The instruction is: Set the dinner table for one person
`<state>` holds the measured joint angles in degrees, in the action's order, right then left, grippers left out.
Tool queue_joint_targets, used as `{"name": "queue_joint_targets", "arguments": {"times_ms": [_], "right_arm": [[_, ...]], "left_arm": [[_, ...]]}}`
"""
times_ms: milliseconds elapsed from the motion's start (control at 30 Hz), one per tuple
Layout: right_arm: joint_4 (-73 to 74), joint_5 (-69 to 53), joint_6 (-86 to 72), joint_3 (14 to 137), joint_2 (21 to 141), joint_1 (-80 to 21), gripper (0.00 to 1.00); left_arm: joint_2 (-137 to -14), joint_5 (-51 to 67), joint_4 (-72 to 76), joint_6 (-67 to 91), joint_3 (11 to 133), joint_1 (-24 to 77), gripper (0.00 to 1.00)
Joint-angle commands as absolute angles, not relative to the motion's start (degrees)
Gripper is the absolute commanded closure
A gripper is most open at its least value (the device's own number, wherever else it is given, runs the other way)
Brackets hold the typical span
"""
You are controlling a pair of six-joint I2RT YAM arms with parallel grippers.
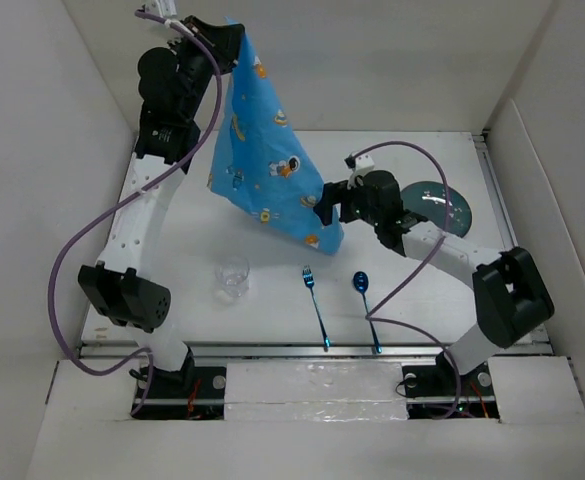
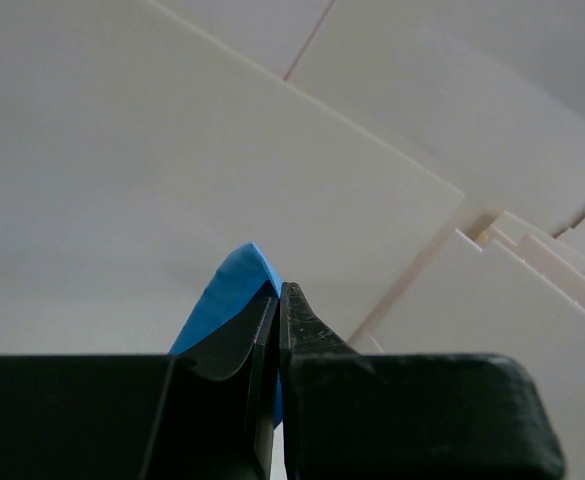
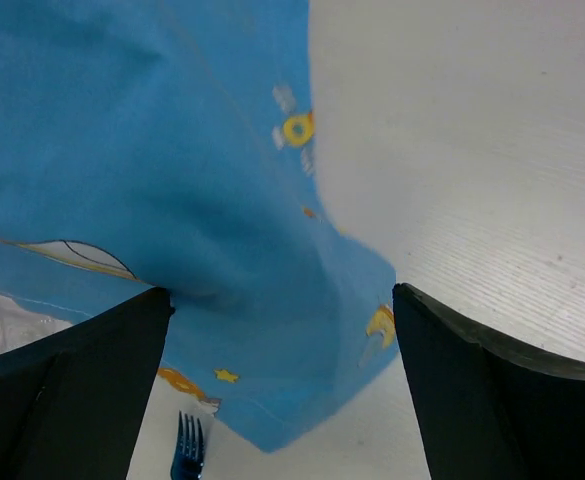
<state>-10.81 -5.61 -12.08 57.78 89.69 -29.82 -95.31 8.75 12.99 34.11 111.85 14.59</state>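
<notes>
Two arms are shown over the large plain white matte dinner table (image 1: 272, 300) (image 3: 472, 150), which fills the white-walled enclosure and lies beneath everything else. The left gripper (image 1: 230, 30) (image 2: 279, 300), raised toward 11 o'clock, is clamped tight on one corner of a blue cloth placemat (image 1: 267, 160) (image 2: 227, 300) (image 3: 172, 150) printed with astronauts and planets, which is hung from that corner as a tapering sheet. Near the table's centre, the right gripper (image 1: 324, 205) (image 3: 280, 295) is held with its jaws wide apart; the placemat's lower corner is seen between them, unclamped. A round dark teal plate (image 1: 460, 212) is seen at 3 o'clock, partly hidden by the right arm. A clear drinking glass (image 1: 233, 278) stands at 8 o'clock. A shiny blue fork (image 1: 315, 305) (image 3: 187, 450) and a matching blue spoon (image 1: 365, 305) are laid side by side, apart, at 6 o'clock.
</notes>
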Motion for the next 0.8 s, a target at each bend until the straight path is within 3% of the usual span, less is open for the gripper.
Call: {"name": "queue_joint_targets", "arguments": {"times_ms": [0,33,67,100,133,167,200,233,333,567,767], "right_arm": [[-17.32,-11.86,-12.31,65.00,96.46,-29.27,0.06],[-16.27,-12.47,-11.78,67.82,98.94,-28.75,0.12],[-13.13,-13.00,-11.17,70.72,101.40,-28.74,0.28],[-11.27,-13.88,-10.81,77.28,106.82,-28.22,0.52],[-11.25,-13.89,-10.81,77.34,106.87,-28.21,0.52],[-10.21,-14.23,-10.81,78.91,108.18,-28.21,0.77],[-9.67,-14.15,-10.81,80.23,109.24,-28.21,0.94],[-9.32,-13.72,-10.81,82.16,110.12,-27.60,1.00],[-7.74,-11.35,-10.20,82.62,108.90,-26.55,1.00],[-3.70,-0.38,-4.84,75.51,91.53,-26.62,1.00],[1.67,3.42,-4.48,73.13,80.43,-27.86,1.00]], "left_arm": [[-96.94,12.82,15.47,35.33,111.97,14.06,1.00],[-97.64,14.14,15.82,35.85,111.89,14.06,1.00],[-97.91,14.32,15.91,36.12,111.88,13.45,1.00],[-98.26,13.80,16.00,35.17,111.80,12.75,1.00],[-98.44,13.80,16.00,35.16,111.80,12.74,1.00],[-98.87,14.06,16.00,34.81,111.54,12.22,1.00],[-99.14,14.41,15.82,34.54,111.45,10.48,1.00],[-100.01,15.81,15.99,34.98,111.10,9.24,1.00],[-102.47,18.71,16.61,37.34,109.34,4.50,1.00],[-101.61,21.71,20.74,38.33,102.66,-0.09,1.00],[-98.88,21.53,17.41,32.88,107.39,-0.09,1.00]]}}
